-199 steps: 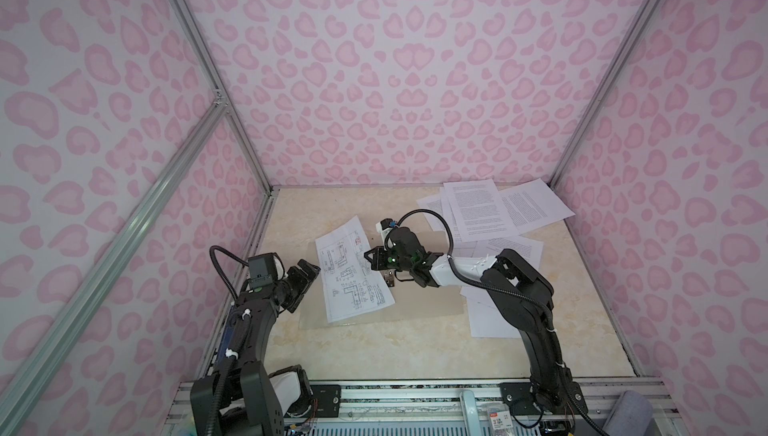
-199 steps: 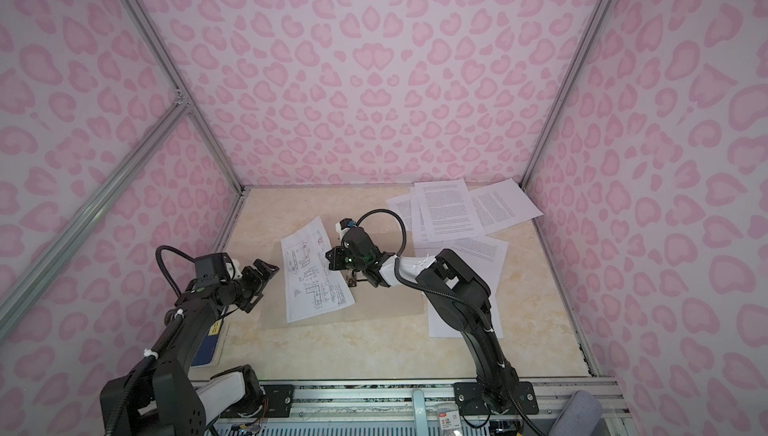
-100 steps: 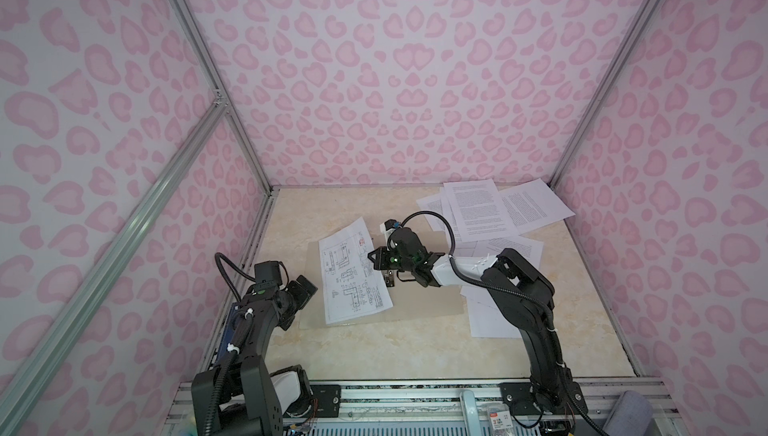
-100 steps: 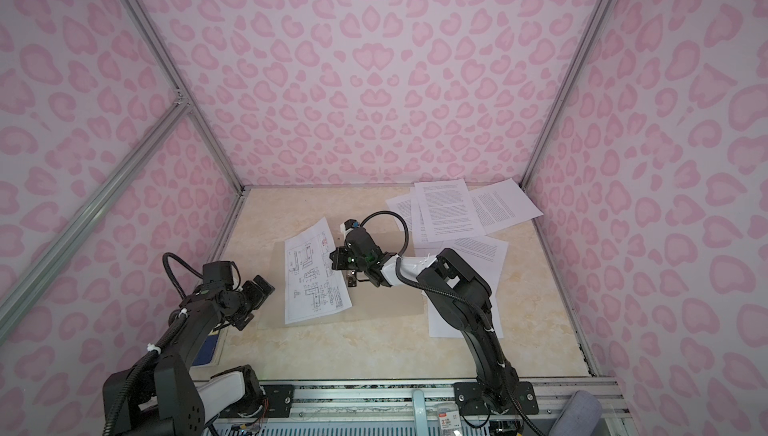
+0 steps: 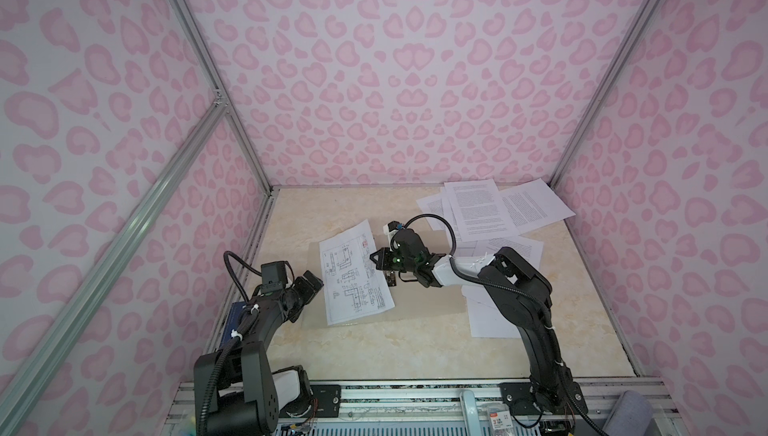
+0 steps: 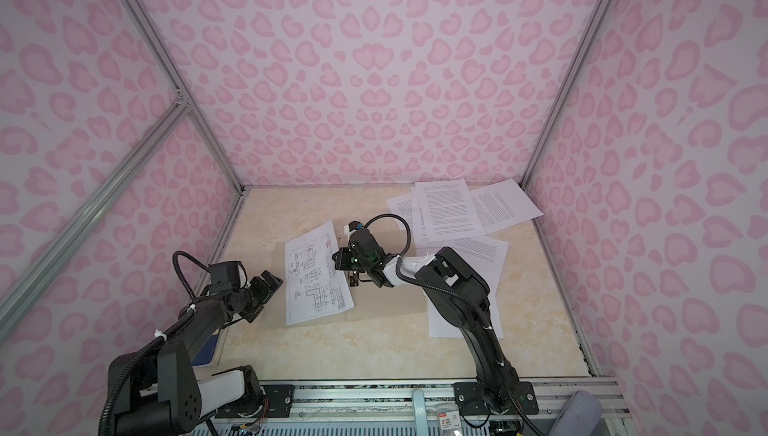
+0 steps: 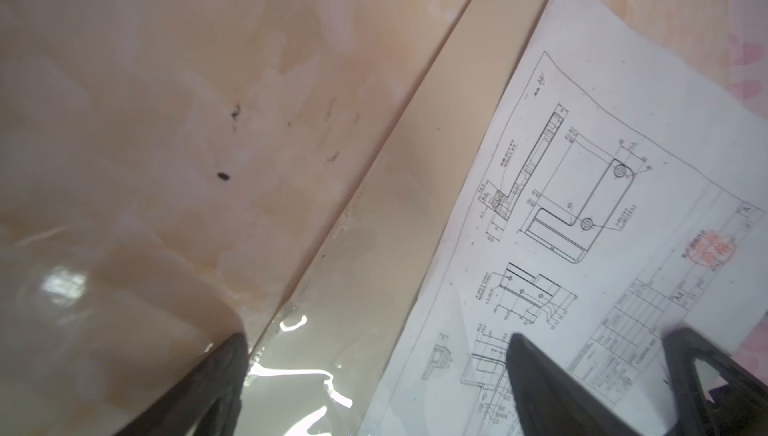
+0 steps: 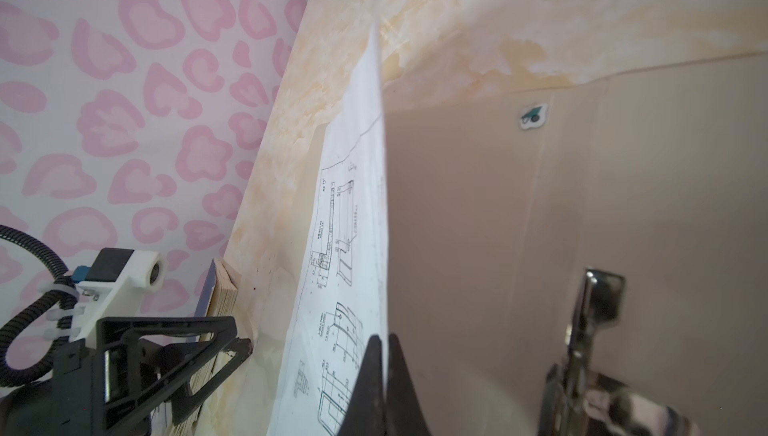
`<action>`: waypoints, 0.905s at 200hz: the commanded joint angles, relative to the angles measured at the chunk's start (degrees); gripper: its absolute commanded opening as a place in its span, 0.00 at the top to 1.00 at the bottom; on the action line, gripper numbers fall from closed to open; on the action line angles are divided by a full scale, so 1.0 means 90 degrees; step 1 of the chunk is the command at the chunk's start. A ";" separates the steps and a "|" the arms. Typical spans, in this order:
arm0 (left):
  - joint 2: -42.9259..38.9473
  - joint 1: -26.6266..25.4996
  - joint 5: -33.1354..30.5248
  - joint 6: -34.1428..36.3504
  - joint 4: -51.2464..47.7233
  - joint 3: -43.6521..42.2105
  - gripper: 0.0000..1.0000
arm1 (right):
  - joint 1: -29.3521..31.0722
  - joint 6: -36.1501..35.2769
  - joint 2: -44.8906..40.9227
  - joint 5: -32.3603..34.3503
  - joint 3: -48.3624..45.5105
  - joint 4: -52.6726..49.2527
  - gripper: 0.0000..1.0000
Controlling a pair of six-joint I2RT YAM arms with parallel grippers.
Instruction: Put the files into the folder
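The grey-beige folder (image 5: 419,296) (image 6: 386,296) lies open on the table. On its left leaf rests one of the files, a white sheet with line drawings (image 5: 353,280) (image 6: 313,280). My right gripper (image 5: 377,261) (image 6: 338,261) (image 8: 384,371) is shut on that sheet's right edge and holds the edge lifted off the folder (image 8: 498,226). My left gripper (image 5: 311,287) (image 6: 271,288) (image 7: 374,371) is open and low at the folder's left edge (image 7: 415,188), next to the drawing sheet (image 7: 602,213), with nothing between its fingers. More files with printed text (image 5: 486,209) (image 6: 453,209) lie at the back right.
Further sheets (image 5: 490,321) (image 6: 461,326) lie under the right arm. A dark blue book (image 5: 232,321) (image 8: 210,288) sits by the left wall. A metal clip (image 8: 594,321) stands on the folder's inner face. A shiny clear pocket (image 7: 316,371) covers the folder's corner.
My left gripper has dropped lower at the folder's left edge. The right gripper and the drawing sheet have barely moved.
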 commanded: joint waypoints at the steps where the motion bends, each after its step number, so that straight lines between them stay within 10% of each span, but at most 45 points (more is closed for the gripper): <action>1: -0.0071 -0.0074 0.0318 -0.0212 -0.0463 -0.0099 0.02 | 0.0042 0.0222 0.0139 -0.0071 0.0064 0.0317 1.00; 110: -0.0208 -0.0175 0.0319 -0.0142 -0.0562 -0.0121 0.02 | 0.0084 0.0026 0.0079 0.0332 0.0145 -0.0479 1.00; 137: -0.0221 -0.0175 0.0277 -0.0122 -0.0586 -0.0095 0.02 | 0.0017 -0.0294 -0.0053 0.0268 0.0185 -0.1041 0.75; 181: -0.0198 -0.0165 0.0266 -0.0132 -0.0583 -0.0087 0.02 | -0.0005 -0.0498 -0.0201 -0.0125 0.0090 -0.1417 0.65</action>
